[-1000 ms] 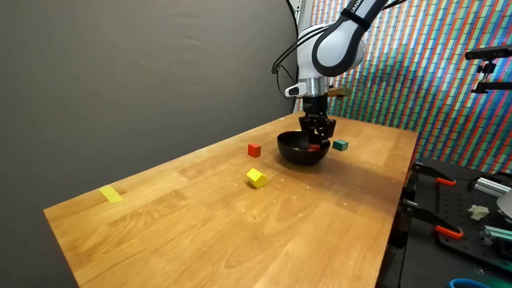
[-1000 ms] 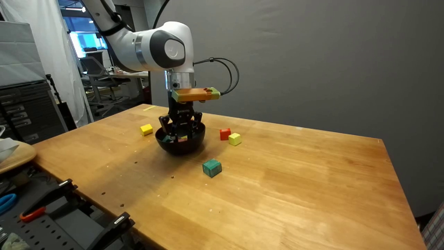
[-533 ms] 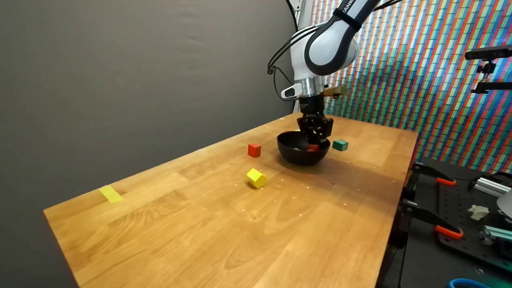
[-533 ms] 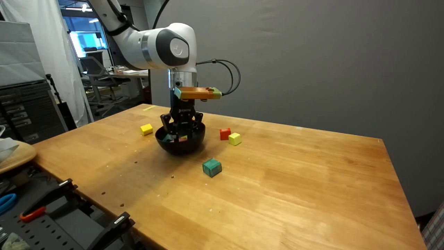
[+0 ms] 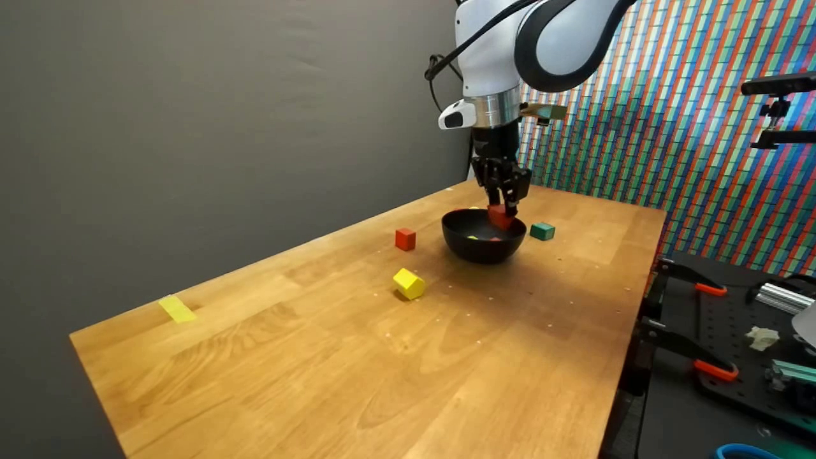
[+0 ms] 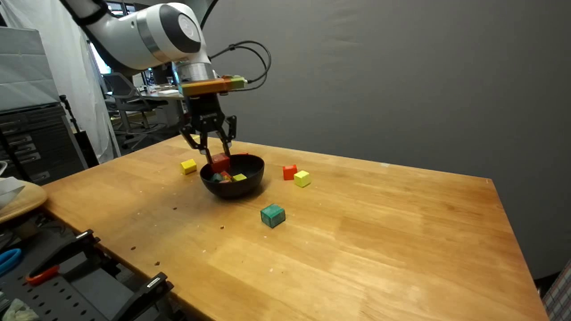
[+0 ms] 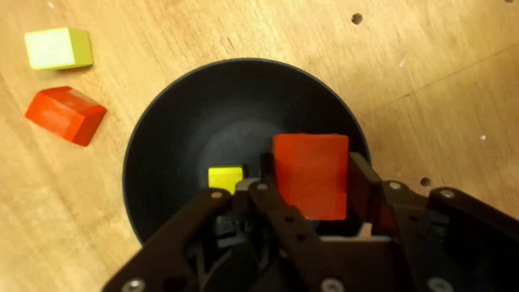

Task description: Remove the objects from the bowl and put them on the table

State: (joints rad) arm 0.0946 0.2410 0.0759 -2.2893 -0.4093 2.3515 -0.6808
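I hold a red cuboid block (image 7: 312, 176) at the mouth of the upright round black bowl (image 6: 233, 191). Inside: yellow block (image 6: 239, 177), another red block (image 6: 225, 174), dark-green block (image 6: 217, 177). On light-brown wooden table (image 6: 379, 249): two red blocks (image 6: 289, 172), two yellow blocks (image 6: 302, 179), one green block (image 6: 272, 216).

Tbl (image 6: 357, 245): bowl (image 6: 232, 191), grn blk (image 6: 272, 216), red blks (image 6: 289, 172), yel blks (image 6: 302, 179), yel strip (image 5: 177, 308).
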